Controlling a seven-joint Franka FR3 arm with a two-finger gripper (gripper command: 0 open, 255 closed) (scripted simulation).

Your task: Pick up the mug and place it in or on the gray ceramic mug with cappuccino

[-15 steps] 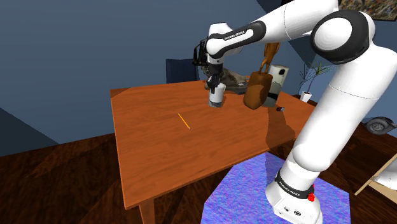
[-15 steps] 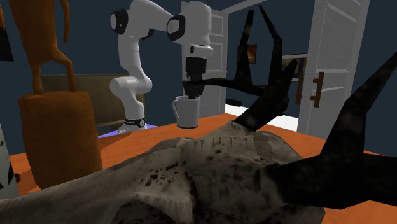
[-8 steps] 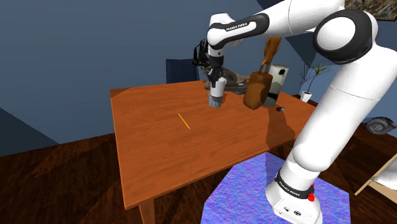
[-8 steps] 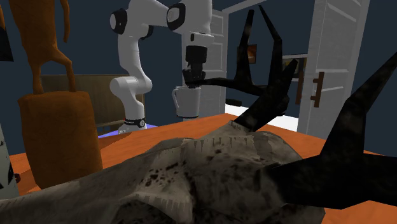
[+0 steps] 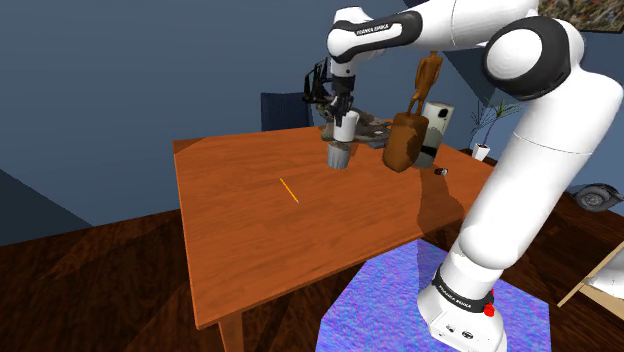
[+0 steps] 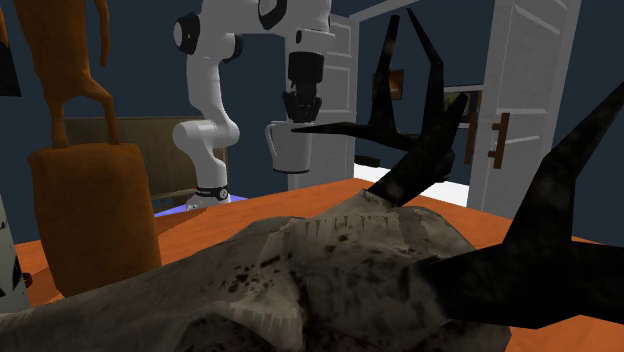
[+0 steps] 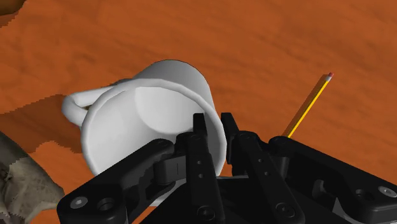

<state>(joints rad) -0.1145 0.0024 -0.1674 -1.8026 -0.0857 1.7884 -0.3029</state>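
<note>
On the orange-brown wooden table [image 5: 240,235], starting at the shoulder view's left, a thin yellow pencil [image 5: 288,190] lies flat near the table's middle.

Next comes the plain white mug with a loop handle [image 5: 342,142]. It hangs in the air above the far part of the table and does not touch it. In the second exterior view, a clear gap shows between the mug's bottom and the tabletop. The all-black two-finger gripper [image 5: 340,112] holds it from above. In the wrist view the two fingers [image 7: 198,137] stand narrow and pinch the mug's rim, one inside the wall and one outside, on the side away from the handle. The mug looks close to upright.

Further to the right, a grey-brown animal skull with black horns [image 5: 372,128] lies at the table's far edge. After it a brown figure on a rounded brown block [image 5: 405,142] stands on the table. Near the table's right edge there is a small dark thing [image 5: 440,172], too small to name.

As a judgement, the first half of the task is done, because the mug is grasped and raised clear of the table. What is left is to carry it to the gray cappuccino mug, lower it in or on that mug, and open the fingers. Which thing on the table is that mug cannot be told here.
</note>
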